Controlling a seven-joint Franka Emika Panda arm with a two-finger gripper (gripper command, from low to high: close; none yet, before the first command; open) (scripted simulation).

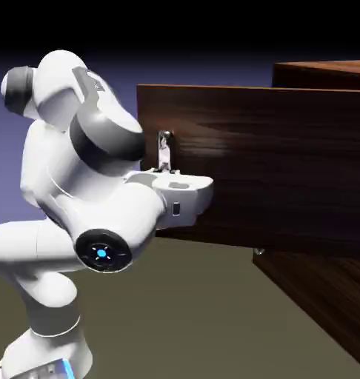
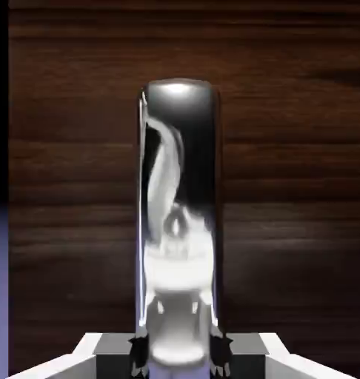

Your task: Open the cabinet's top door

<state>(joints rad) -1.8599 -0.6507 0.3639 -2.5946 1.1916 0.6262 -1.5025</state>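
The cabinet (image 1: 327, 296) is dark streaked wood at the exterior view's right. Its top door (image 1: 272, 163) stands swung out from the cabinet body, its wide panel facing the camera. The door's thin silver handle (image 1: 164, 148) sits near the panel's left edge. My gripper (image 1: 167, 170) is right at that handle, the white hand just below it. In the hand view the shiny handle (image 2: 179, 185) rises large between my dark fingertips (image 2: 138, 355), with the door's wood (image 2: 287, 185) behind it. The gripper (image 2: 180, 354) is shut on the handle.
A small metal knob (image 1: 259, 252) shows under the open door's lower edge, on the lower panel. The arm's elbow and base fill the exterior view's left. Olive tabletop (image 1: 198, 318) spreads below the door.
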